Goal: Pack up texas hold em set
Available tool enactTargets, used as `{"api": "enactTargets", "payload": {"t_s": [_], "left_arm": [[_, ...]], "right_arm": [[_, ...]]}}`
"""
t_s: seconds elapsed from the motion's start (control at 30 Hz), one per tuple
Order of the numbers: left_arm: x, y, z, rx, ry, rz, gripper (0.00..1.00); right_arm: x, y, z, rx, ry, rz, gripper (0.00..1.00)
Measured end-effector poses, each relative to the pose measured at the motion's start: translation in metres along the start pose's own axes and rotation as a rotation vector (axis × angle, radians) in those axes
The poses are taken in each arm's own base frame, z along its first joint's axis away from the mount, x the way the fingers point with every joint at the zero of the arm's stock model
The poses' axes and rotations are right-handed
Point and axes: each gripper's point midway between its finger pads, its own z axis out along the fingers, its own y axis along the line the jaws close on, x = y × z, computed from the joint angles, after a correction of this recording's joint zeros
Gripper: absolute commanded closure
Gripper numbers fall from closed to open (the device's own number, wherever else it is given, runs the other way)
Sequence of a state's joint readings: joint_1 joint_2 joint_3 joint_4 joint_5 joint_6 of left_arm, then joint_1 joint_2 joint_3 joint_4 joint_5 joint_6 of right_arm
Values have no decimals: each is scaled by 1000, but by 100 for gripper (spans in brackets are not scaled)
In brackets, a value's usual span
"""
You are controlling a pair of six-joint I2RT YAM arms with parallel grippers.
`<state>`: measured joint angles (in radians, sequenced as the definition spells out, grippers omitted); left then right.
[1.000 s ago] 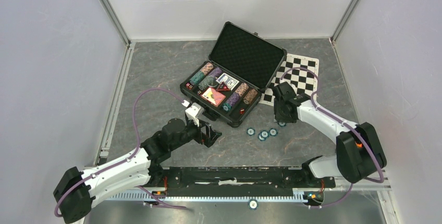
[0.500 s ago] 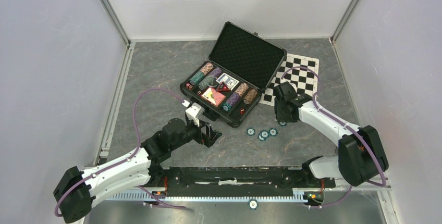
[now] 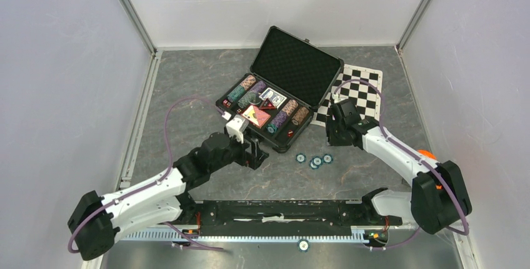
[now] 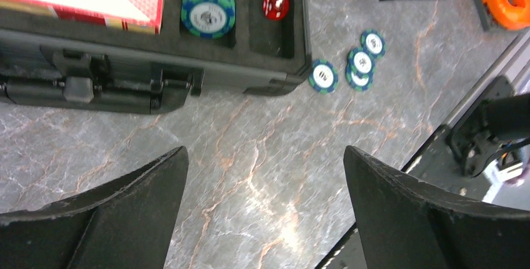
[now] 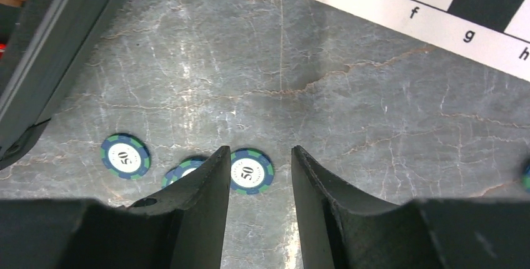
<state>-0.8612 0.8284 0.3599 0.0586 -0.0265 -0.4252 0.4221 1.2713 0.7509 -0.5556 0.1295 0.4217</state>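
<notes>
Lower the half-open, empty right tool point(image 5: 259, 150) squarely astride the teal 50 chip point(image 5: 252, 171), then pinch its rim; the left tool point(image 4: 264, 156) gapes wide.

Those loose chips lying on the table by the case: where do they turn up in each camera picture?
Top view: loose chips just right of centre, in front of the case's near right corner.
Left wrist: upper right, just right of that same corner.
Right wrist: along the bottom, from left to centre, with the case at the left edge.
Shared landmark: the case corner.
</notes>
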Motion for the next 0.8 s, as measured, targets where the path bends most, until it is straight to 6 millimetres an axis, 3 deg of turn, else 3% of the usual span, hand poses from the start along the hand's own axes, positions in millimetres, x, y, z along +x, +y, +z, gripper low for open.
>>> {"api": "enactTargets", "payload": {"t_s": [0.17,0.23,0.4,0.43,0.5,0.63,0.8], "left_arm": [[-45,-18,10,-11,-7,-57,0],[-53,-22,10,-3,-22,-67,0],[-49,-20,9,-5,-19,-68,0],[-48,-19,8,-4,-20,-67,0],[-42,-17,6,-3,-23,-66,0],[-31,-11,1,0,-28,-50,0],[-19,-6,0,15,-40,-24,0]], "right_arm": [[-2,2,-1,-24,-24,-22,44],[-1,0,-1,-11,-23,-29,41],[2,-18,-1,61,-10,-20,35],[2,-22,-2,74,-6,-10,27],[2,-36,-3,112,-2,23,24],[0,-63,-10,189,-7,100,2],[7,-111,-16,310,18,249,2]]}}
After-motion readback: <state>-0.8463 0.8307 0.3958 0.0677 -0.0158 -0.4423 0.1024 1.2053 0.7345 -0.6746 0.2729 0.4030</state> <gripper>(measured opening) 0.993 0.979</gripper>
